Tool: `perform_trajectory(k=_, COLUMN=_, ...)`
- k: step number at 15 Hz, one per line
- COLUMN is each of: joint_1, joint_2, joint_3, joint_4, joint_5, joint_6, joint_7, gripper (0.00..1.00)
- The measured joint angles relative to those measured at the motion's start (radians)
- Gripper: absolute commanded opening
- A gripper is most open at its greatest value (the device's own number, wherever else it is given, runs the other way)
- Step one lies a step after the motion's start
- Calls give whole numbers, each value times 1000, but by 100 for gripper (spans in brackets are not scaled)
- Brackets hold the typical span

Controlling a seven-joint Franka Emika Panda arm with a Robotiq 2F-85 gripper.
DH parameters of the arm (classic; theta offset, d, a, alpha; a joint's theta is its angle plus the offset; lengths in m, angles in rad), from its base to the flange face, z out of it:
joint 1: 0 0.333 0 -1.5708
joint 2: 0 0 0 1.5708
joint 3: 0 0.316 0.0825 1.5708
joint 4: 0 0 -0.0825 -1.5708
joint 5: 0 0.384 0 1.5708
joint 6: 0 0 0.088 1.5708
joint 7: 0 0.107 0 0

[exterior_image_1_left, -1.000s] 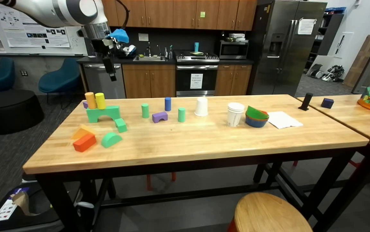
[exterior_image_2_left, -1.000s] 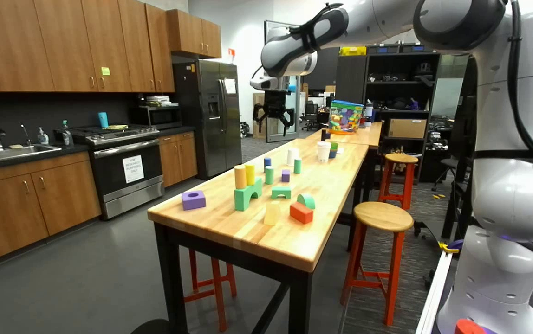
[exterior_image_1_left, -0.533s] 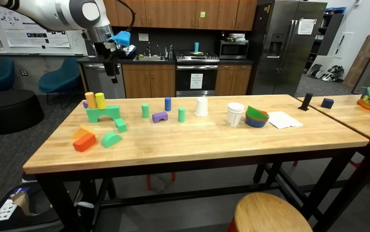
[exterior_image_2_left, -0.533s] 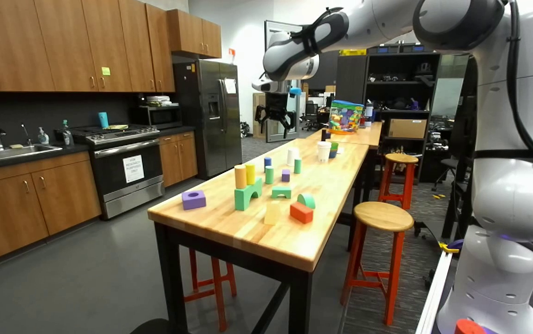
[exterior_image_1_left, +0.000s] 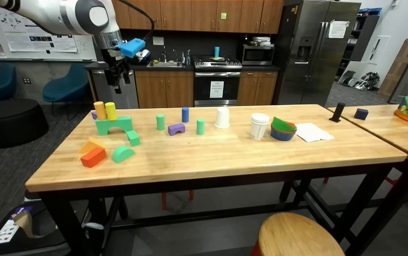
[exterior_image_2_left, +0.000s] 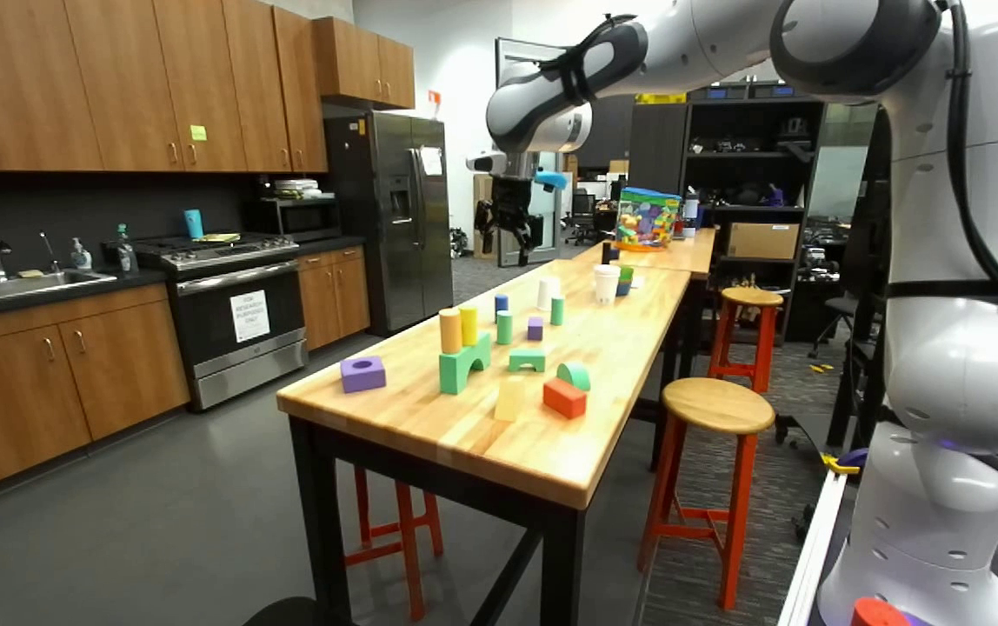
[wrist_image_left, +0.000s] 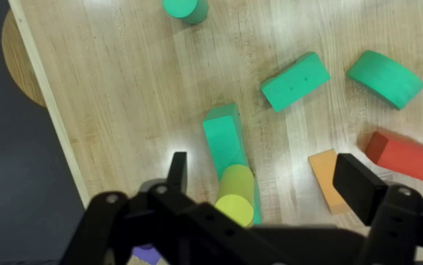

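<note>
Above the desk: gripper, jaws parted wide, nearest yellow cylinder and orange cylinder.
Green arch: bears both cylinders (upright, side by side).

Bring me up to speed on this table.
A robot arm holds its open jaws above a wooden table, gripping nothing at this moment. Below them, a yellow cylinder and an orange cylinder stand side by side on a green arch. A red block lies nearby, and white cups stand farther along.
</note>
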State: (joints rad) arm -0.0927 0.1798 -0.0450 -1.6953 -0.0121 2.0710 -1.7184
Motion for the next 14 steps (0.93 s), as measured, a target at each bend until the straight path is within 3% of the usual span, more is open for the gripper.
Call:
perform_trajectory(k=7, joint_1=-28, joint_2=14, joint_3=-20, joint_4=4, joint_5=6, joint_6=9, joint_7=335, gripper=100)
perform_trajectory(k=14, joint_1=-31, joint_2=21, joint_3=-15, joint_4=4, joint_5=5, joint_6=4, joint_7=343, gripper=100)
